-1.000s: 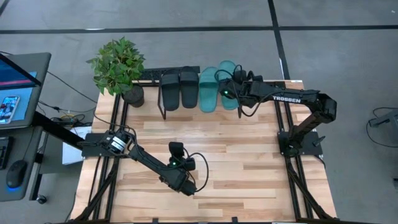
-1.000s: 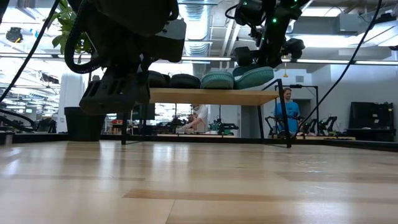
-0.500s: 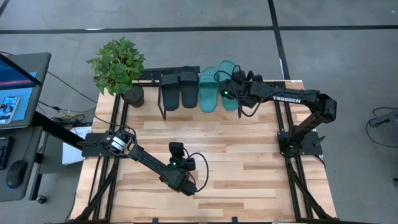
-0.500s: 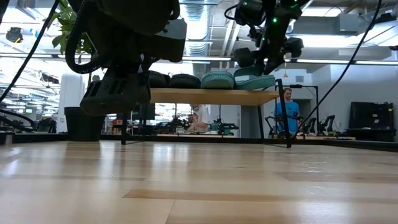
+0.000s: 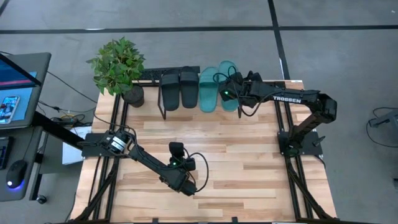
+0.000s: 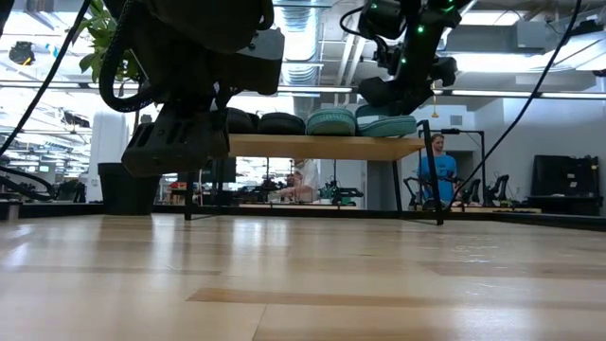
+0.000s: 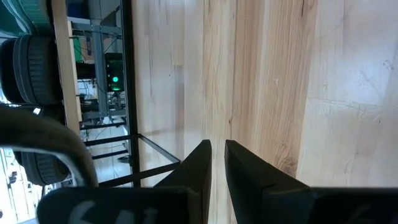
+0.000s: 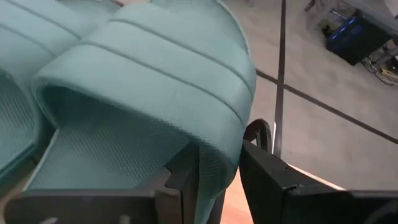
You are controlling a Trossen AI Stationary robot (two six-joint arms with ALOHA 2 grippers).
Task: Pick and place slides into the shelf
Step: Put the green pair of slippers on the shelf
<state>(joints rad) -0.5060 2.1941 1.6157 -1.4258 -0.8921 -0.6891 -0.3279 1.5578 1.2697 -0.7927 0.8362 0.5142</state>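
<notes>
Two black slides [image 5: 170, 90] [image 5: 188, 88] and two teal slides [image 5: 208, 89] [image 5: 228, 82] lie side by side, soles down, on the shelf [image 6: 322, 146] at the table's far edge. My right gripper [image 8: 217, 155] is at the rightmost teal slide [image 6: 386, 121]. It is open, with one finger under the strap and one outside it. My left gripper [image 7: 217, 149] hangs shut and empty over the table's near middle [image 5: 176, 148]. My right gripper has the outer side of the teal slide's strap [image 8: 221, 134] between its open fingers, one finger [image 8: 183, 177] under the strap, the other [image 8: 267, 177] outside. It comes slanting down from the table's right. The slide lies flat on the shelf. Whether the fingers touch it, I cannot tell.
A potted plant [image 5: 118, 62] stands at the shelf's left end. A desk with a screen [image 5: 18, 81] stands beyond the table's left side. The wooden tabletop [image 5: 249, 155] spreads between the arms. A person [image 6: 437, 161] stands in the room behind.
My right gripper has opened and rolled at the strap without leaving its place. The rightmost teal slide, held tilted with one side raised a second ago, now lies level on the shelf beside the other teal slide.
</notes>
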